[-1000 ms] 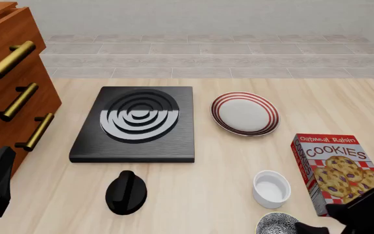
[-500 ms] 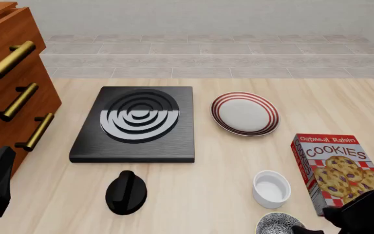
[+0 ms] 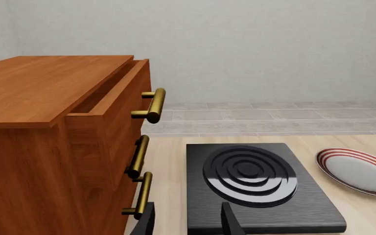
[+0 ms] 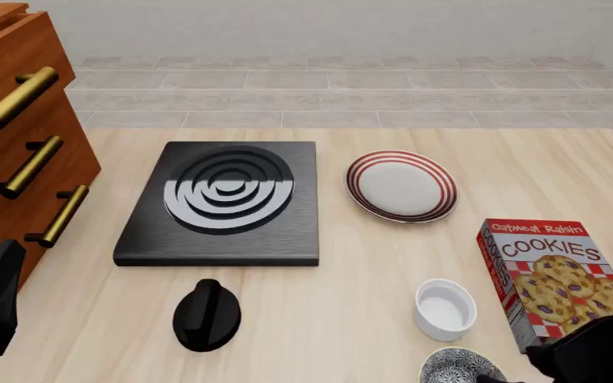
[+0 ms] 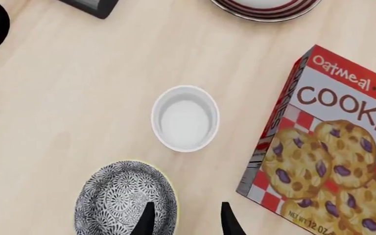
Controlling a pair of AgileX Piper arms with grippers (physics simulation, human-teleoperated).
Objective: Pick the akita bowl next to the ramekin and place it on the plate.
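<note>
- The akita bowl (image 5: 126,198) looks rigid, glossy, likely slippery and breakable; pinch its thin rim.
- Right hand (image 5: 184,216): fingers apart, straddling the rim nearest the cookie box (image 5: 332,147).
- Left hand (image 3: 186,221): apart, empty.

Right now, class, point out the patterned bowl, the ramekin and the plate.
Bowl (image 5: 124,198): right wrist view, its speckled inside.
Ramekin (image 5: 184,119): right wrist view, its white floor.
Plate (image 4: 401,185): front view, its plain white centre.

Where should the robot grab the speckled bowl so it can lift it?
Probably by the rim of the akita bowl, from above: one finger inside, one outside. It sits upright with its mouth open and its wall is thin. The right tool is already open over the rim on the cookie-box side.
</note>
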